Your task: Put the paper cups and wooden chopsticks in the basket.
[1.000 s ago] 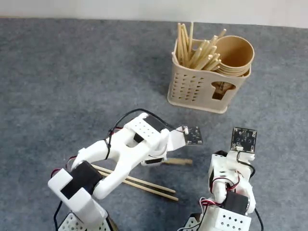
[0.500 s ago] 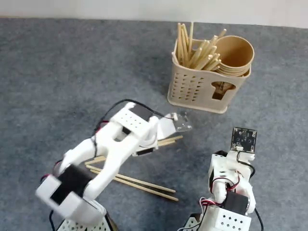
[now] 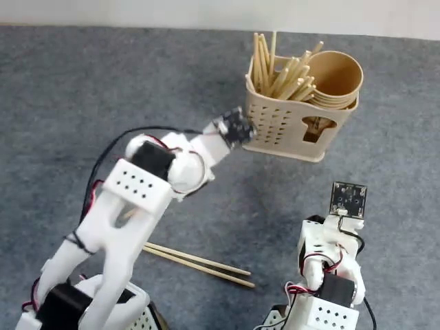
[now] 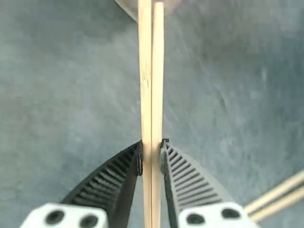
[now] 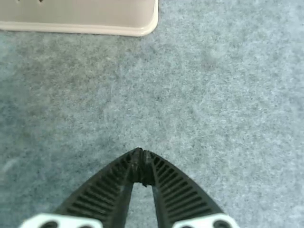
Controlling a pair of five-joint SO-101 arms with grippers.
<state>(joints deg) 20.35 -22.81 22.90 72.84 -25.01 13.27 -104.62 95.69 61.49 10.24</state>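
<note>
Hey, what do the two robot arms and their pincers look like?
The left arm and right arm are white plastic shells with rows of small holes, black motor blocks and loose red and black wires. The left pincer and right pincer have black ribbed triangular fingers on white mounts.

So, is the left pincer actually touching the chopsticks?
Touching. The left wrist view shows the left pincer shut on the chopstick pair, one finger pressed against each side, with no gap.
</note>
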